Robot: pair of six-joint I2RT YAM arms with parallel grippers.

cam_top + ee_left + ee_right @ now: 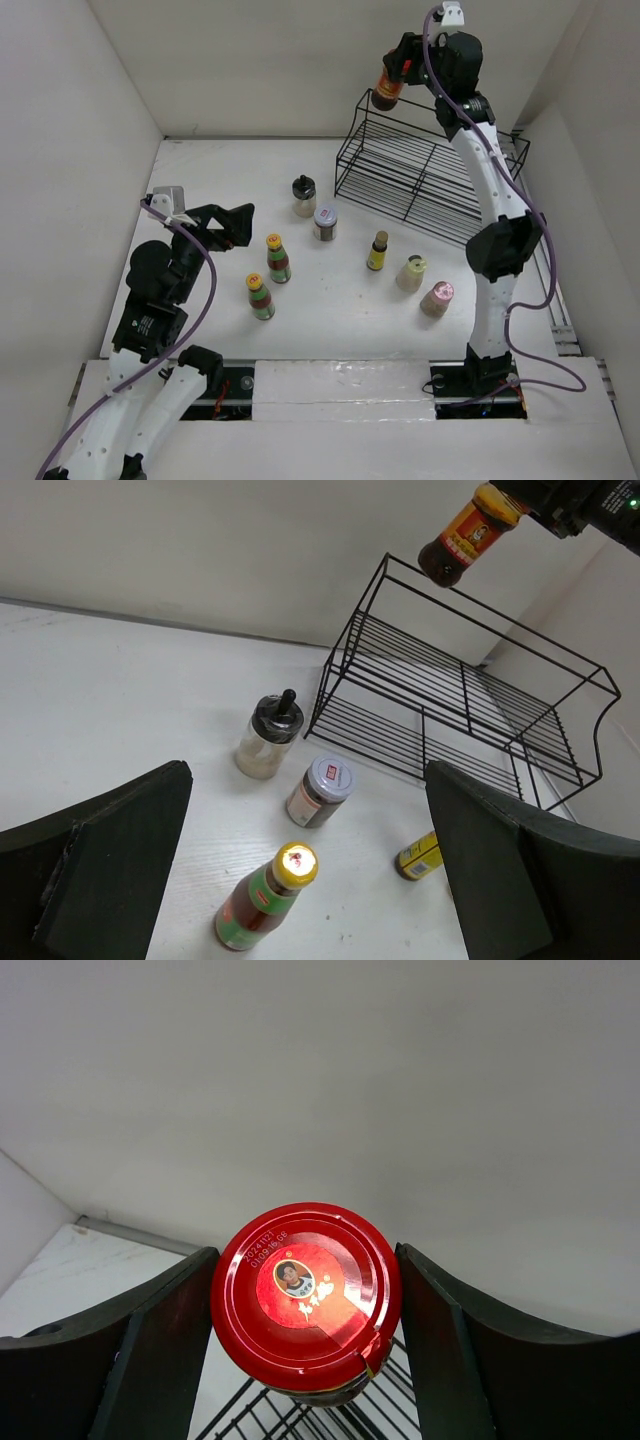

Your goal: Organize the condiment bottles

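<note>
My right gripper is shut on the red-lidded jar and holds it in the air above the left end of the black wire rack; its red lid sits between the fingers. The jar also shows in the left wrist view. On the table stand two yellow-capped red-green bottles, a black-capped clear bottle, a pale-lidded jar, a yellow dark-capped bottle, a cream bottle and a pink-capped bottle. My left gripper is open and empty, left of the bottles.
White walls close in the table on the left, back and right. The rack has two wire shelves with nothing on them. The arm bases sit at the near edge.
</note>
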